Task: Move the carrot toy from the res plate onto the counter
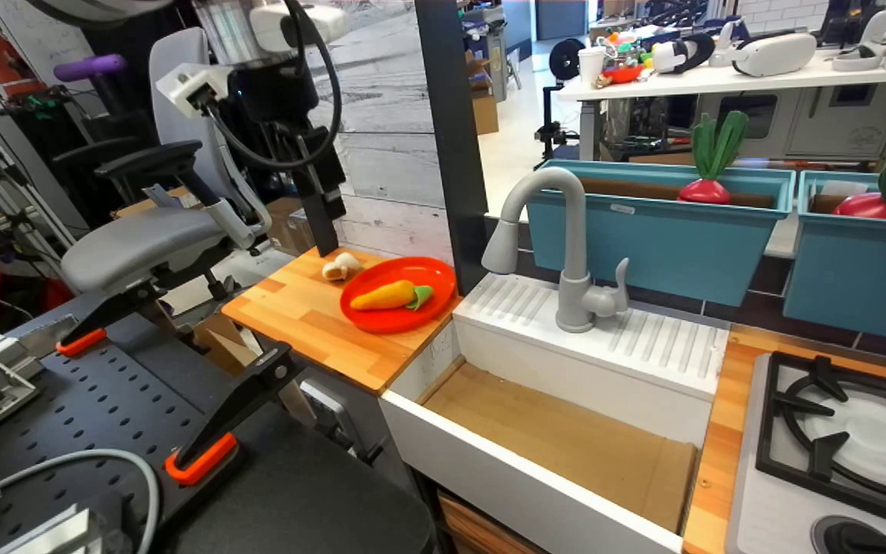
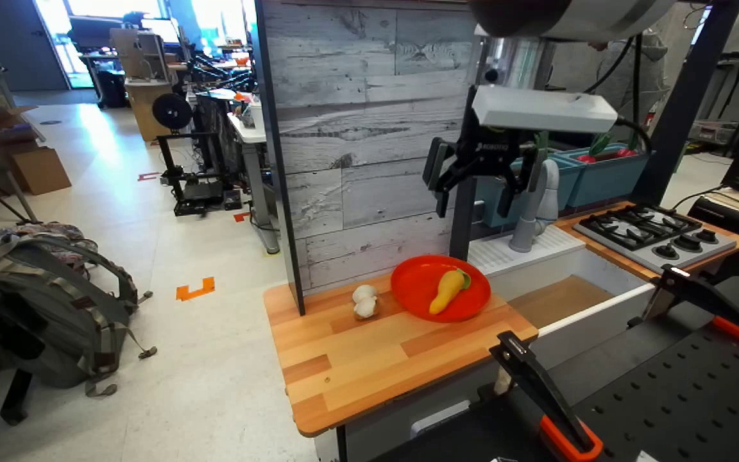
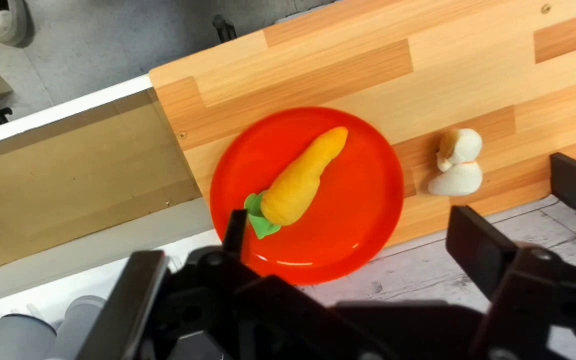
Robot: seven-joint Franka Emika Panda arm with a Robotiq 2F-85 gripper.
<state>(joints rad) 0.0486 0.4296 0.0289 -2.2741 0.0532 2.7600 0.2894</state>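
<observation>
Plainly, the yellow carrot toy (image 3: 304,180) lies on the red plate (image 3: 358,205); in both exterior views its green leaves (image 1: 419,297) point right and its tip left. The plate sits on the wooden counter (image 2: 369,359), just beside the left end of the sink (image 1: 527,500), and small white toys (image 2: 365,301) lie on the counter left of the plate. A gray faucet (image 1: 575,238) stands on the far side of the sink. In an exterior view the gripper (image 2: 473,206) hangs well above the level of the plate, its fingers (image 2: 433,163) spread apart, clear of the carrot toy.
</observation>
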